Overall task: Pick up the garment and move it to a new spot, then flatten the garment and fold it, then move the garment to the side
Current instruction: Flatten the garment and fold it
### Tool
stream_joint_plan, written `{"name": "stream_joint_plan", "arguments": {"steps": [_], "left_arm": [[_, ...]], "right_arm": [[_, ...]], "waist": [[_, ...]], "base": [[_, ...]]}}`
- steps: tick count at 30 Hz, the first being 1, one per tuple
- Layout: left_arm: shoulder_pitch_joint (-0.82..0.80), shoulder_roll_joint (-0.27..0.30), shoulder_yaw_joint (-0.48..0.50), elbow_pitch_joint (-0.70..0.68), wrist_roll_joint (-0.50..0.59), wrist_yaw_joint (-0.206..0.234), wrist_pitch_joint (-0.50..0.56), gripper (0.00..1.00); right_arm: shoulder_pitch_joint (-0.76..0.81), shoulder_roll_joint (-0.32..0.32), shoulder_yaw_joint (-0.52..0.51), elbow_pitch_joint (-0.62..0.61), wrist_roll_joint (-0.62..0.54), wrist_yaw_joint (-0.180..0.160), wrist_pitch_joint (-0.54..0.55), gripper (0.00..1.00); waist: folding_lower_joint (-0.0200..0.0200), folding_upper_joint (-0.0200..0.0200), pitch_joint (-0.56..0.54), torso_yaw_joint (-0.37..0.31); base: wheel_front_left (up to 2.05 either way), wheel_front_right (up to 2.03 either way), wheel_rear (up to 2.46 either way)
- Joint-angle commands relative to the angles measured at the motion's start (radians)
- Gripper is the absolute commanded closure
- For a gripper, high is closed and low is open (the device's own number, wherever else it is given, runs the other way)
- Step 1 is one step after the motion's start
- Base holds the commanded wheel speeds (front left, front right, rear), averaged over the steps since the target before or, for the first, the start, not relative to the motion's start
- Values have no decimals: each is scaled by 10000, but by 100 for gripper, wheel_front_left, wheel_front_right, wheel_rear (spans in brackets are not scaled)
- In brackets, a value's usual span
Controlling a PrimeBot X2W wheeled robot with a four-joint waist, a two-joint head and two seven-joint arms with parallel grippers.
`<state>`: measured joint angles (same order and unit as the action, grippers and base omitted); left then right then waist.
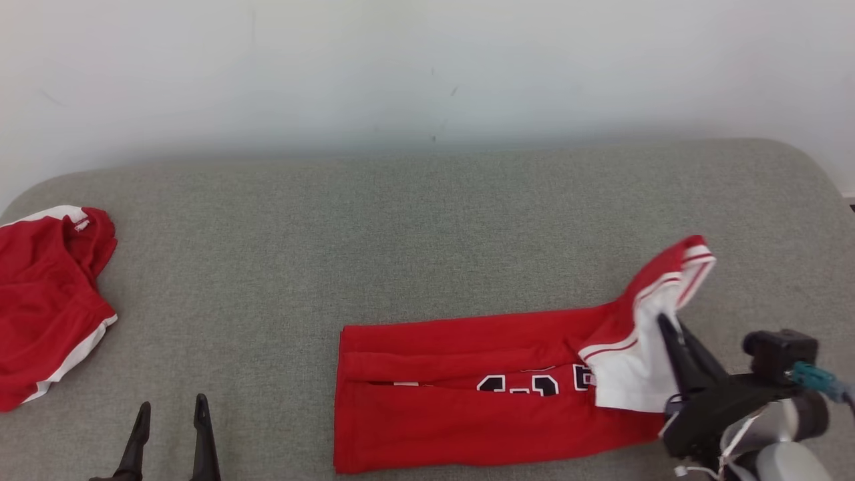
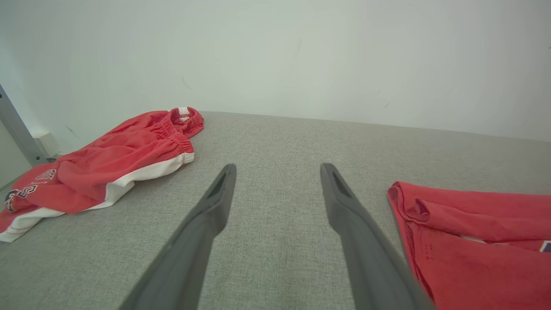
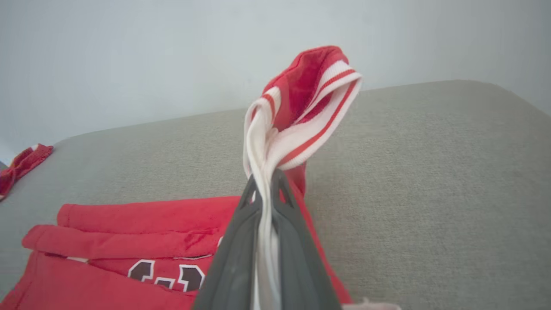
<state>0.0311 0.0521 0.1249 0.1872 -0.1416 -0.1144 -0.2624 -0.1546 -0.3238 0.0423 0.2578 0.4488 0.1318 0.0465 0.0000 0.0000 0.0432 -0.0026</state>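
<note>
The garment (image 1: 467,401) is a red jersey with white trim and dark lettering, lying folded lengthwise on the grey couch at the lower middle. Its right end, with the white and red striped trim (image 1: 668,287), is lifted off the cushion. My right gripper (image 1: 668,327) is shut on that white edge, and in the right wrist view the cloth (image 3: 297,107) stands up out of the closed fingertips (image 3: 264,189). My left gripper (image 1: 170,407) stands open at the lower left, left of the garment's left edge (image 2: 473,241), with nothing between its fingers (image 2: 215,202).
A second red garment with white trim (image 1: 47,307) lies crumpled at the couch's far left edge (image 2: 107,159). The grey cushion (image 1: 401,227) stretches back to a pale wall. Its right corner rounds off beyond the lifted end.
</note>
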Motion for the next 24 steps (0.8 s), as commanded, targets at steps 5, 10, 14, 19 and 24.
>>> {"name": "stream_joint_plan", "arguments": {"steps": [5,10,14,19,24], "left_arm": [[-171,-21,-129,93,8,-30,-35,0],[-294,-22,-248,144,-70,-45,-35,0],[-346,-21,-399,205,-143,3,-33,0],[-534,-22,-587,333,-218,20,-33,0],[-675,-21,-848,467,-319,54,-35,0]], "right_arm": [[370,661,765,-1545,-33,-24,572,100],[231,1218,1509,-2073,-150,-24,869,100],[-72,1728,2068,-1850,-251,-24,835,100],[-462,2193,2684,-1166,-252,-24,708,100],[-874,2545,3102,-263,-122,-24,412,100]], "waist": [[0,0,24,101],[0,0,72,369],[0,0,92,675],[0,0,136,1129],[0,0,186,1509]], "base": [[0,0,0],[0,0,0],[0,0,0],[0,0,0],[0,0,0]]}}
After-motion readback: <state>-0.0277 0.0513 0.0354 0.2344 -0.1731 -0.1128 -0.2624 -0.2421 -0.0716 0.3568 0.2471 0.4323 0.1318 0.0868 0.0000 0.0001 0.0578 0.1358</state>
